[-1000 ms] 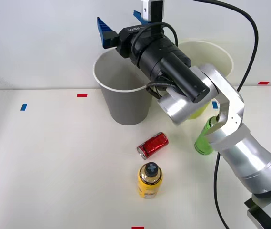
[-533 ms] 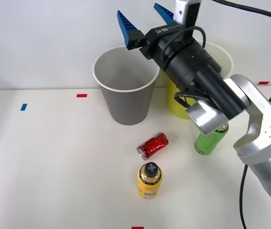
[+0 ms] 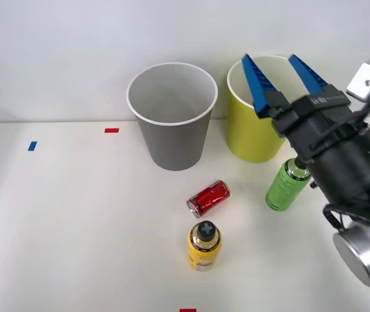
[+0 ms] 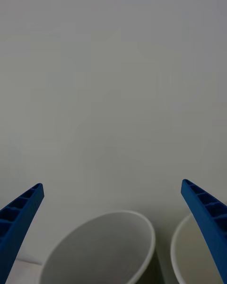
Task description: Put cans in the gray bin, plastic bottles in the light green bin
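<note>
My right gripper (image 3: 270, 60) is open and empty, held high at the right with its blue fingers (image 3: 257, 79) in front of the light green bin (image 3: 248, 140). The gray bin (image 3: 171, 140) stands to that bin's left. A shiny red can (image 3: 208, 197) lies on its side in front of the gray bin. A yellow bottle (image 3: 204, 247) with a black cap stands nearer me. A green bottle (image 3: 286, 186) stands just below my wrist, in front of the light green bin. In the wrist view the open gripper (image 4: 112, 184) points at the wall above the gray bin (image 4: 94, 251) and the light green bin (image 4: 196, 265).
The white table (image 3: 74, 221) carries small tape marks: red (image 3: 112, 130) and blue (image 3: 32, 145) at the back left, red (image 3: 188, 310) at the front edge. A white wall rises right behind the bins. My arm's black wrist (image 3: 360, 253) fills the right side.
My arm swung from above the gray bin to the right, over the light green bin, and drew back. The gripper stayed open. The green bottle now shows almost fully.
</note>
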